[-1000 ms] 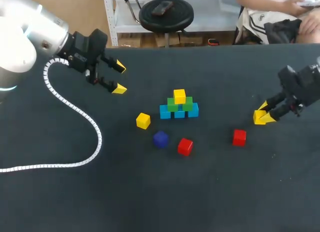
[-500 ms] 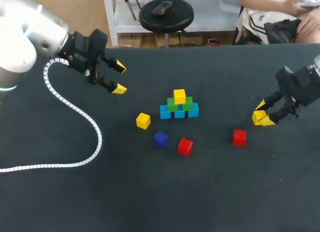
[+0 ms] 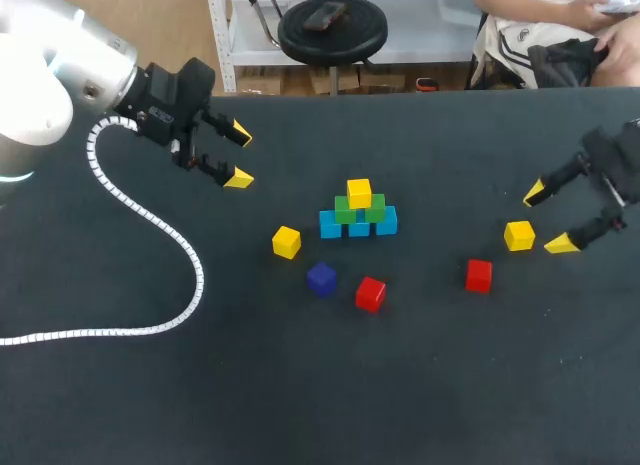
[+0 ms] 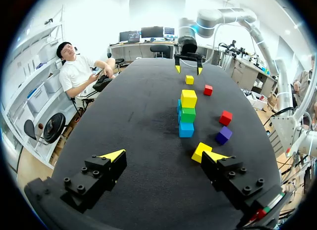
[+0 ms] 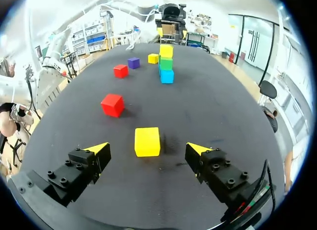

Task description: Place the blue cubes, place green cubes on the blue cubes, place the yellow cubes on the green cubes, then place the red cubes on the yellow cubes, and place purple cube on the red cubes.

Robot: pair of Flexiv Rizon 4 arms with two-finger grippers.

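Since the right gripper (image 3: 548, 219) has its fingers spread wide with nothing pinched, the small yellow plastic cube (image 3: 519, 235) lies free on the black table (image 3: 450, 385). It sits just ahead of the fingertips, in line with the gap.

Likely step: pick this cube for the yellow layer. To do it well:
- Advance until both fingers flank the cube.
- Square them to its flat faces, not its corners.
- Close low on the cube and lift straight up.
- Avoid the nearer red cube (image 3: 478, 275), which is close by but not touching.
- Carry high and descend from above so the stack is not knocked.

Stack, mid-table: a row of light blue cubes (image 3: 358, 224), green cubes (image 3: 360, 211) on them, and a top yellow cube (image 3: 359, 193) on the green. Loose in front of it, all apart from each other, are a second yellow cube (image 3: 286, 242), a purple cube (image 3: 321, 278) and a farther red cube (image 3: 370, 293).

Right arm (image 3: 612, 163): comes in from the right edge, wrist low, fingers pointing toward the table's middle, tips low over the surface.

Left arm (image 3: 60, 75): at the far left corner. Its left gripper (image 3: 238, 157) is open and empty, faces the stack and is well apart from every cube. A white coiled cable (image 3: 150, 225) trails from it across the table.
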